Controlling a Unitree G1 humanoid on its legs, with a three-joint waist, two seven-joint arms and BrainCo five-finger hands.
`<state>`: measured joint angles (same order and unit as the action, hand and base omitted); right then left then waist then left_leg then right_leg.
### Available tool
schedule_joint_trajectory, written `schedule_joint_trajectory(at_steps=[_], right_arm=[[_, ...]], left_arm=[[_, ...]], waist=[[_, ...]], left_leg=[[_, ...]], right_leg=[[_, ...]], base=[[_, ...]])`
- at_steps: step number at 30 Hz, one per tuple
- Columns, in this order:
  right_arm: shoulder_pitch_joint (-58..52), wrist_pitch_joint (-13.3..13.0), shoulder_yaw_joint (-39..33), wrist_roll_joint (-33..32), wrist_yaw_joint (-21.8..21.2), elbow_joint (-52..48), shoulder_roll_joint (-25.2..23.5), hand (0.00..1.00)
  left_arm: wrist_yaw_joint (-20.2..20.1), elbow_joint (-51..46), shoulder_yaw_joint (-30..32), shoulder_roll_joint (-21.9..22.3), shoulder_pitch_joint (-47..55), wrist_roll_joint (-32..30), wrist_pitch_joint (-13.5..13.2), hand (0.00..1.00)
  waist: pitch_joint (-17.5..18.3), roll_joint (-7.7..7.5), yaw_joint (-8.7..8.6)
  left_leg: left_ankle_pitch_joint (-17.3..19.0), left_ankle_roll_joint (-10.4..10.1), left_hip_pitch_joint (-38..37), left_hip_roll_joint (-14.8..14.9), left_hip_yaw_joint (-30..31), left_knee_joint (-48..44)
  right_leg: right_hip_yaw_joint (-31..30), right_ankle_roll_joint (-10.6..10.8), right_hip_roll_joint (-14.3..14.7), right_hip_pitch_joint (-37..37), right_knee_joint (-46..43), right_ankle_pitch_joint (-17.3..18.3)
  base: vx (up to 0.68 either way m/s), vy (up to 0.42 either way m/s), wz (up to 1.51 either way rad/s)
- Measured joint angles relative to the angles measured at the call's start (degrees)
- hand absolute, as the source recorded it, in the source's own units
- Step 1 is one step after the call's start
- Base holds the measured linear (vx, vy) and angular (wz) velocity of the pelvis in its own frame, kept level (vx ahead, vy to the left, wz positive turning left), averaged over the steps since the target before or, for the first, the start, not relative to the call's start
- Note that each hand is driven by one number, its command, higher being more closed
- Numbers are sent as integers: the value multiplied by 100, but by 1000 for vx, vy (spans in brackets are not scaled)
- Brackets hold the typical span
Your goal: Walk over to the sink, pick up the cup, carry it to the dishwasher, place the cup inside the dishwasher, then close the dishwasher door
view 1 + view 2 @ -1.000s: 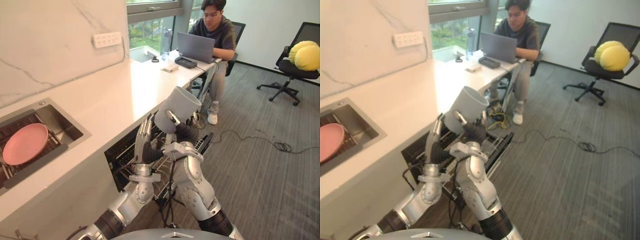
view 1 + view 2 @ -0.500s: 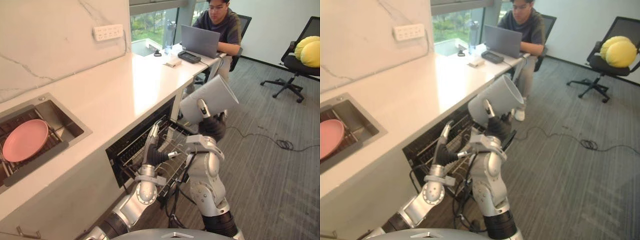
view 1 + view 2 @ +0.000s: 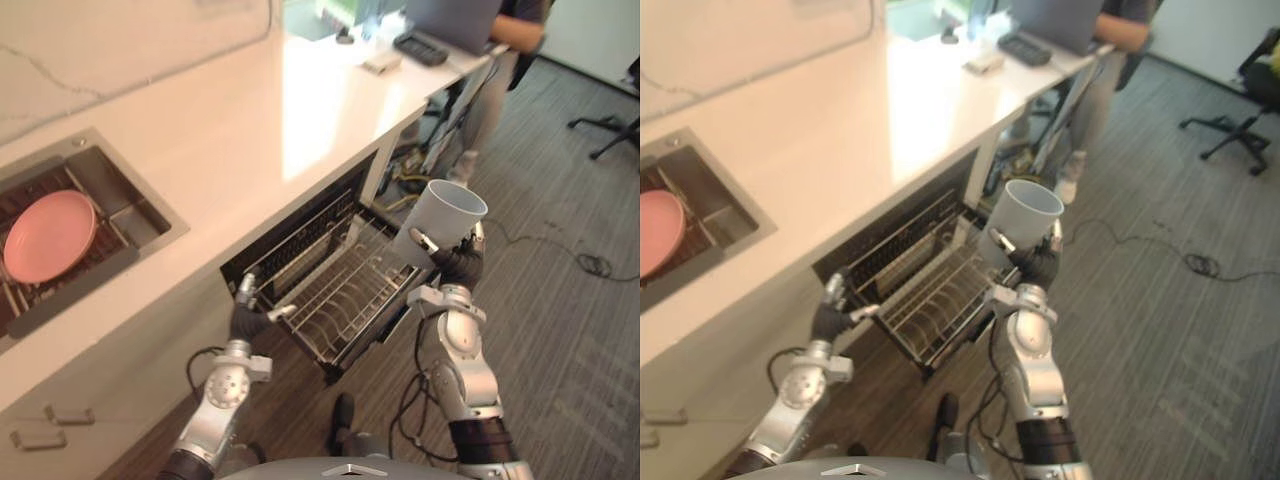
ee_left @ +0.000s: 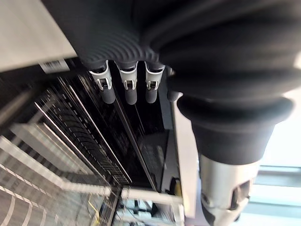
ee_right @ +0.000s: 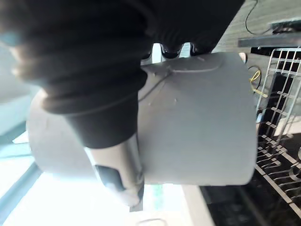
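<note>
The white tabletop (image 3: 200, 140) runs from lower left to the top of the frame and is cut off at both ends. Only the torso and legs of the person (image 3: 505, 45) seated at its far end are in frame. Grey carpeted floor (image 3: 560, 330) lies open to the right. Below the tabletop's front edge the dishwasher (image 3: 300, 235) stands open, with its wire rack (image 3: 345, 295) drawn out towards the centre. The door beneath the rack is mostly hidden. The sink (image 3: 130, 215) at the left edge is partly out of frame, and a pink plate (image 3: 48, 237) lies in it. The grey cup (image 3: 442, 222) is at centre right, tilted mouth-up, just over the rack's right end and not inside it. The right hand (image 3: 460, 267) is curled round the cup's lower part. The left hand (image 3: 246, 320) sits at the rack's left corner with its fingers seemingly straight and holding nothing; whether it touches the wire is unclear.
</note>
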<state>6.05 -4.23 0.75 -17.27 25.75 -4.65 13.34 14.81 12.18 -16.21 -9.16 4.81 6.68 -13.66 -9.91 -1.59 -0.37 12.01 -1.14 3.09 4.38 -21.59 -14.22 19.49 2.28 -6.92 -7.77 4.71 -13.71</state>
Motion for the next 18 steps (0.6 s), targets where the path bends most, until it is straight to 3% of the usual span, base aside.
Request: schedule_joint_trajectory(at_steps=[2,10,18], right_arm=[[330,106,8,204,-192,411,213,100],[1225,244,135,552,-658,2057,477,100],[2369,366,380,645,-1322,3348,1061,100]], left_arm=[[-13,23,201,-161,9,5,4,0],[-129,644,525,-194,109,348,146,0],[-273,1210,989,-149,34,571,204,0]], waist=[[-295,3,50],[-817,48,331],[-1209,261,510]], left_leg=[[24,52,196,-7,106,-180],[-4,133,730,-16,324,-480],[-53,146,1096,-14,584,-664]], right_leg=[[13,34,-75,-48,1,-67],[60,39,-167,-313,-2,-161],[319,10,-187,-437,-3,-196]], base=[[-96,25,22],[-59,4,18],[-21,-10,15]])
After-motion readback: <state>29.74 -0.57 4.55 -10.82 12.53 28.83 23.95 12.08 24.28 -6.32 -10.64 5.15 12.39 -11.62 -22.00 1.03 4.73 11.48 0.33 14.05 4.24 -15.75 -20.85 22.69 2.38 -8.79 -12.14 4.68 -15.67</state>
